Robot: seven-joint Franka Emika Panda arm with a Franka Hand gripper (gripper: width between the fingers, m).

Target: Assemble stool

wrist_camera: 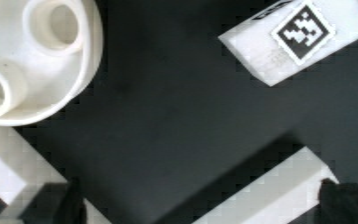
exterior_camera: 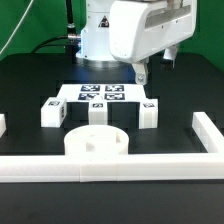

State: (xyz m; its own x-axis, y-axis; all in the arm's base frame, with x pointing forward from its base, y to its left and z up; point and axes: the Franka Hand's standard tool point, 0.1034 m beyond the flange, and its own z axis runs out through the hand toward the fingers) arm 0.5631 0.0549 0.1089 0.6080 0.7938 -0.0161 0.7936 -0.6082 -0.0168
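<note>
The round white seat disc [exterior_camera: 97, 143] lies on the black table near the front rail; in the wrist view [wrist_camera: 25, 55] its sockets show. Three white leg blocks with square tags stand in a row behind it: one at the exterior view's left [exterior_camera: 52, 112], one in the middle [exterior_camera: 98, 109], one at the right [exterior_camera: 150, 110]. One tagged leg block also shows in the wrist view [wrist_camera: 300, 38]. My gripper [exterior_camera: 143, 72] hangs in the air above and in front of the right block. Its fingers [wrist_camera: 345, 205] stand wide apart with nothing between them, so my gripper [wrist_camera: 190, 205] is open and empty.
The marker board [exterior_camera: 100, 93] lies behind the blocks. Long white border rails run along the front [exterior_camera: 110, 168] and the exterior view's right [exterior_camera: 207, 130], with a short piece at the left edge [exterior_camera: 3, 123]. A rail also crosses the wrist view [wrist_camera: 247, 185].
</note>
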